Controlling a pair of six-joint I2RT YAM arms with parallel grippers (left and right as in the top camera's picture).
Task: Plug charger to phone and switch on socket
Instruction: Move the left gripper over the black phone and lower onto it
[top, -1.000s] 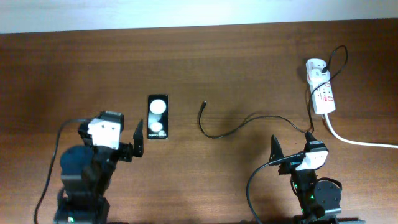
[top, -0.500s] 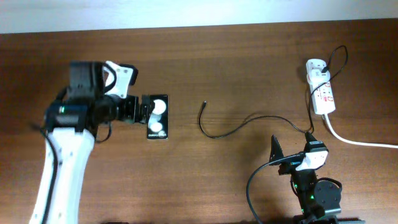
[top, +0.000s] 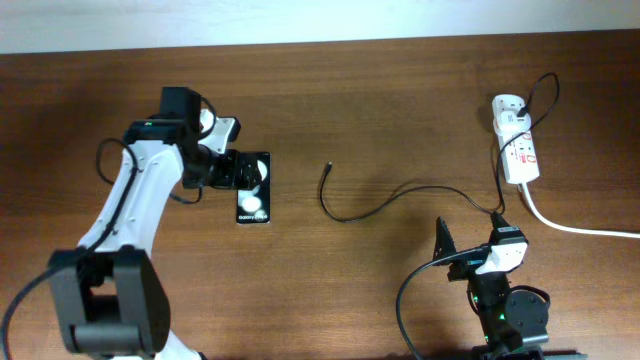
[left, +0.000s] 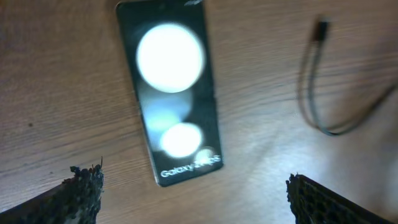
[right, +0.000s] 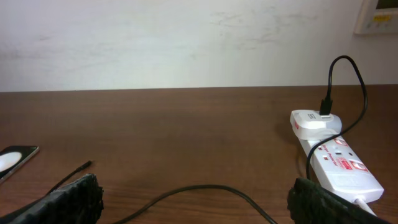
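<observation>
Left gripper over the phone, jaws wide open, holding nothing; right gripper raised at the near edge of the table, jaws wide open, empty; charger lies between phone and socket, tip apart from the phone.

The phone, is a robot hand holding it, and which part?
Nothing is held. The left gripper hovers open over the phone; the right gripper is open, empty.
</observation>
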